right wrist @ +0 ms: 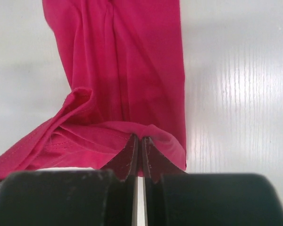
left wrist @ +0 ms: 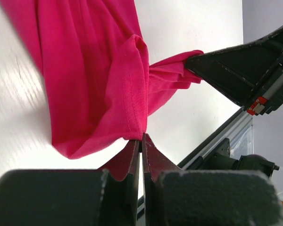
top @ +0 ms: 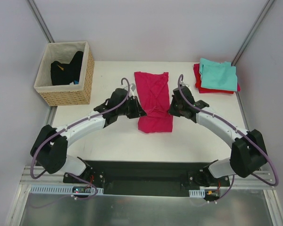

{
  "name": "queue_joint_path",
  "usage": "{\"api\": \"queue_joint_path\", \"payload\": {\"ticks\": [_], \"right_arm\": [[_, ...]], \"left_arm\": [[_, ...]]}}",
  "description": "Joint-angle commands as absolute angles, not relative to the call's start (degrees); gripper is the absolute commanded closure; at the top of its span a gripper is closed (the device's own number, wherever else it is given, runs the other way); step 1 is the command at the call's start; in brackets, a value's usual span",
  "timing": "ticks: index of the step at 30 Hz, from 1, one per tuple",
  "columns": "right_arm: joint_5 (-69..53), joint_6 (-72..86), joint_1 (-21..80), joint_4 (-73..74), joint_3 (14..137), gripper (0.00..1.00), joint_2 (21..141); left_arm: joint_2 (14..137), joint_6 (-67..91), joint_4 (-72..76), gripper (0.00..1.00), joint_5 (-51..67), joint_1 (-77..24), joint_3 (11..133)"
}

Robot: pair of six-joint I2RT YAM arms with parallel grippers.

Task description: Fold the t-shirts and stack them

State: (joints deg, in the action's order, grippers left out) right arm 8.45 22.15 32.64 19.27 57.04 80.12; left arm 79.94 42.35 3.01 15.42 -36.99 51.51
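left gripper (left wrist: 141,139): black two-finger unit, nearest the lens in left wrist view. Jaws were clenched tip to tip, w/ a thin fold of pink hem nipped at the very tips.
right gripper (right wrist: 139,139): same build. It was clenched on a rucked hem fold; left wrist view showed cloth gathered into it.
magenta-pink cotton t-shirt (top: 153,100): lay mid-table betw. the two grippers as a long narrow strip running near to far. Near end was bunched where the grips met it, one at each side edge.
handling: judged light, limp, no stiffness. Would sag and drape from any pinch. Not fragile. Thin knit could slip out of a shallow nip, esp. the left one.
where to hold: judged best at the near hem by both side edges, as held, w/ all layers in each pinch so the fold carries over evenly.
teal cotton t-shirt (top: 219,75): folded, far right corner of table, on top of the red one.
red cotton t-shirt (top: 197,77): folded, under the teal; only left and near margins showed.
woven wicker basket (top: 68,96): cloth-lined, far left, well apart from the shirts. Held dark items (top: 66,69), kind not clear.
white table (top: 113,139): smooth, glossy top.
step: judged mid-fold on the pink shirt; adding it to the stack not yet done.
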Motion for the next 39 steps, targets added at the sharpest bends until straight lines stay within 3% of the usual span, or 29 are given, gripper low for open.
{"api": "queue_joint_path", "payload": {"ticks": [1, 16, 17, 19, 20, 21, 22, 23, 24, 34, 39], "right_arm": [[4.14, 20.65, 28.66, 15.74, 62.57, 0.99, 85.33], [-4.13, 20.22, 23.20, 12.83, 75.49, 0.97, 107.57], [-4.13, 20.13, 23.20, 12.48, 76.02, 0.78, 108.01], [-3.70, 19.86, 23.03, 12.22, 76.38, 0.50, 108.54], [-3.43, 19.60, 23.03, 12.13, 76.64, 0.27, 108.46], [-2.82, 19.51, 23.03, 11.95, 76.64, 0.20, 108.11], [-2.46, 19.34, 23.03, 11.95, 76.47, 0.15, 106.45], [-2.11, 18.99, 23.03, 11.78, 76.20, 0.07, 105.39], [-0.98, 18.72, 23.11, 11.69, 75.33, 0.04, 103.73], [5.10, 17.22, 28.73, 16.95, 67.25, 0.02, 80.87], [4.48, 19.95, 32.60, 15.03, 59.25, 0.02, 76.03]], "left_arm": [[85.93, 40.34, 6.68, 1.00, 19.68, -34.29, 56.85], [105.20, 43.07, 13.71, 1.00, 28.21, -24.79, 65.65], [105.64, 42.89, 13.71, 1.00, 28.30, -24.52, 65.92], [106.78, 42.98, 13.71, 1.00, 28.74, -23.56, 66.71], [107.05, 42.98, 13.80, 1.00, 29.09, -23.29, 67.06], [107.22, 42.98, 13.80, 0.77, 29.27, -23.12, 67.67], [106.97, 42.54, 13.80, 0.63, 29.44, -23.03, 67.85], [106.44, 42.19, 13.80, 0.40, 29.44, -23.03, 68.11], [104.52, 41.49, 13.80, 0.01, 29.53, -23.03, 68.12], [81.58, 42.36, 13.62, 0.01, 30.85, -26.80, 60.83], [74.54, 44.02, 14.32, 0.01, 23.14, -34.97, 49.94]]}}
